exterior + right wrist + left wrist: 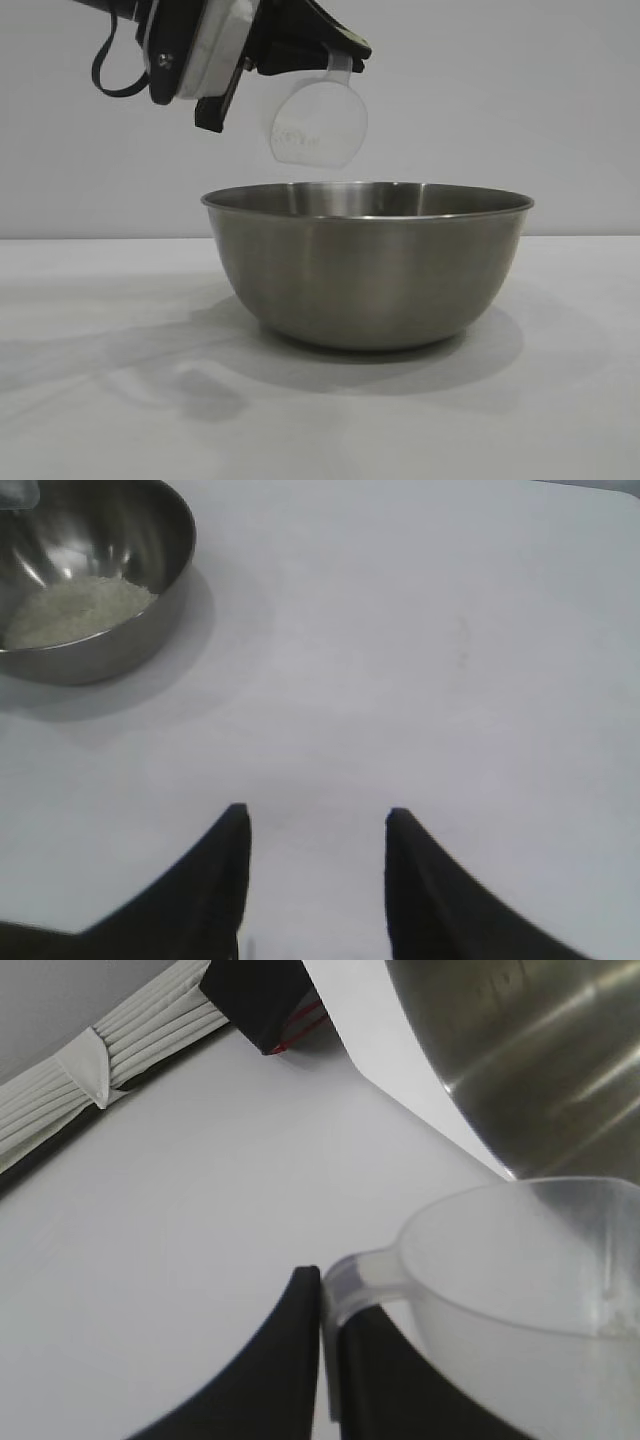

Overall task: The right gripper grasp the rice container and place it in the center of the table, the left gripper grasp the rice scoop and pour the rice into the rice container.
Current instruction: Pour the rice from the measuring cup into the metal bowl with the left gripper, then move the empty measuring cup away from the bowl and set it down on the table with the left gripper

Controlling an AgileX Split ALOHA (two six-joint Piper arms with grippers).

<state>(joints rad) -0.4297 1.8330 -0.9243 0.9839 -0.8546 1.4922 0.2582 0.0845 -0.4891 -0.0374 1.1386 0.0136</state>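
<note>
Left gripper (pixel 335 62), at 11 o'clock above the large round stainless-steel rice container (pixel 367 265), pinches the handle of the small translucent plastic rice scoop (pixel 315 122), tipped over the rim. Rice (pixel 80 608) lies inside, container mid-desk (pixel 100 400). Risk: handle slipping, scoop dropping, grains scattering. Right gripper (pixel 315 880), spread and empty, hovers well apart.

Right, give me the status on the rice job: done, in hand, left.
Done: the rice container stands on the table, and rice already lies in it. The right pincer is open, empty and clear of it. In hand: the left pincer is shut on the rice scoop handle, holding it tipped above the rim. Left: nothing obvious; the scoop looks empty.
</note>
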